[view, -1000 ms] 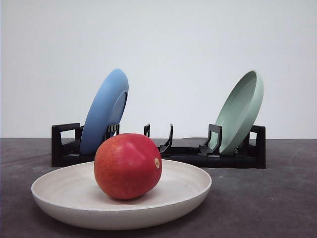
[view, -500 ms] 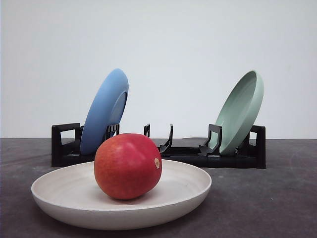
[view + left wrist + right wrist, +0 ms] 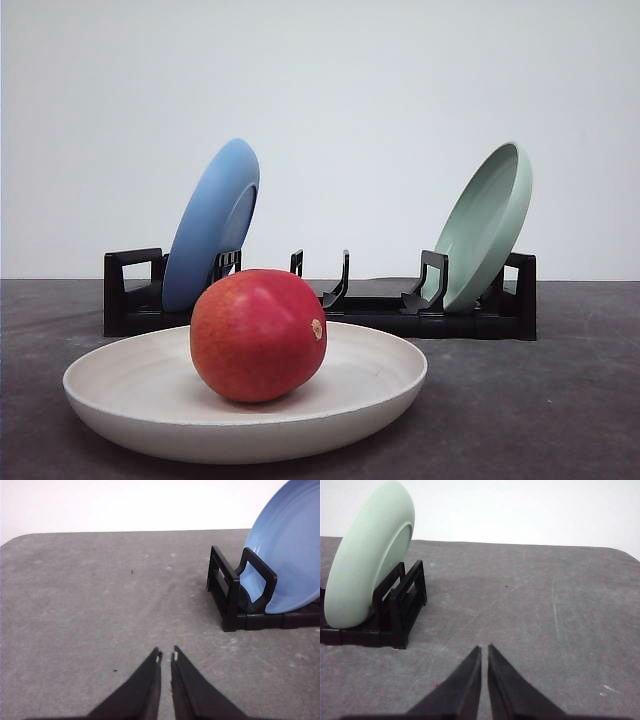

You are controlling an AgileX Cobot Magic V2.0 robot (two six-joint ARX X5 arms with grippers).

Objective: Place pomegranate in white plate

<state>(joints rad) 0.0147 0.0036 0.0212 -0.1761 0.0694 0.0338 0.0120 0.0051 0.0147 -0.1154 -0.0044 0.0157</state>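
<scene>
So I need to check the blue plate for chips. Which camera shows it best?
The front view: the blue plate stands whole on edge at the left end of the black rack, though you see mostly its back. The left wrist view catches part of its inner face, cropped by the frame.

The left gripper [image 3: 166,656] has two thin black fingers [image 3: 145,685] that get narrow toward pointed ends, and each end has a tiny white spot. The right gripper [image 3: 484,649] has the same smooth black pointed fingers [image 3: 507,690].
</scene>
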